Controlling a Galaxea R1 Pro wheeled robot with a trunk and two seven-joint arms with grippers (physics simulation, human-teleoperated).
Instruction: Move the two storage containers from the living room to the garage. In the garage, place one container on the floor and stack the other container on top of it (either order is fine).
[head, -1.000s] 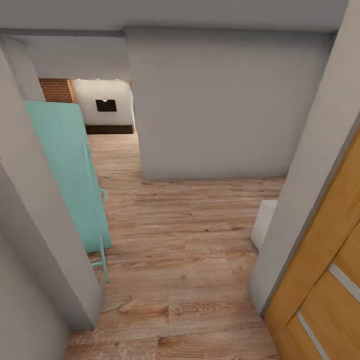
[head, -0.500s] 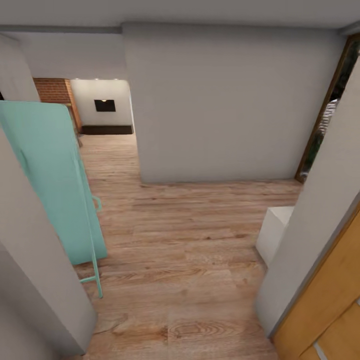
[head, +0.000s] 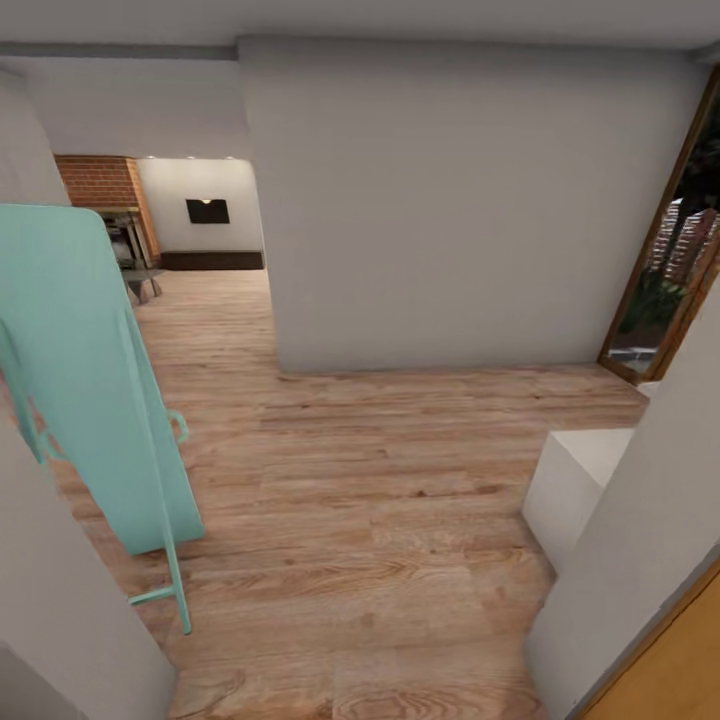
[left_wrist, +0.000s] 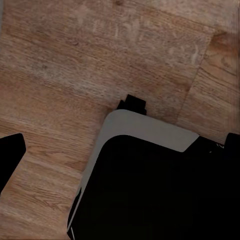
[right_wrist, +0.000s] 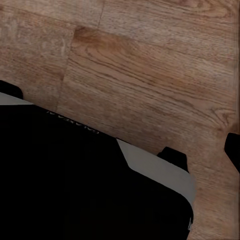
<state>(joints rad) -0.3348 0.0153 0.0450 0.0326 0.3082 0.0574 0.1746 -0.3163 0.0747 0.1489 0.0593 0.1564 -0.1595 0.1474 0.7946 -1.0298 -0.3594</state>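
I face a light wood-plank floor (head: 380, 480), a leaning mint-green board (head: 90, 370) at my left (end effectors' state: cannot tell)

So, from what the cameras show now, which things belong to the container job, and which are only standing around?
For the job:
- no orange-red container in these views
- wood-plank floor, the robot's way through the house

Only standing around:
- turquoise folded board on a frame, leaning at the left
- white block by the right wall
- grey wall ahead
- brick wall far back
- glass door at right
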